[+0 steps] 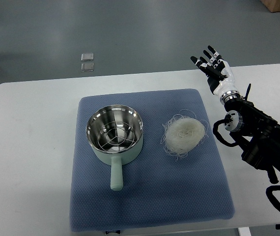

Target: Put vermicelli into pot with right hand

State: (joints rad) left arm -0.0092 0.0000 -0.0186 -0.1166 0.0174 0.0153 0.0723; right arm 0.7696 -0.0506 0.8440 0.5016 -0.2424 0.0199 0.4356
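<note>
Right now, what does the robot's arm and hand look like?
The robot hand has black fingers with small white patches and a white wrist. Behind it, the arm is chunky and black, with a silver ring near the wrist and black cables looping alongside it.

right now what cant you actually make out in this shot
- Underside of the vermicelli, top view: hidden by its own tangle on the blue mat.
- Right arm's lower part: cut off by the right edge; the right hand shows with fingers spread.
- Pot floor: partly masked by reflections and a wire rack.
- Two small squares on the floor: too small to identify.
- Left arm: out of frame.
</note>
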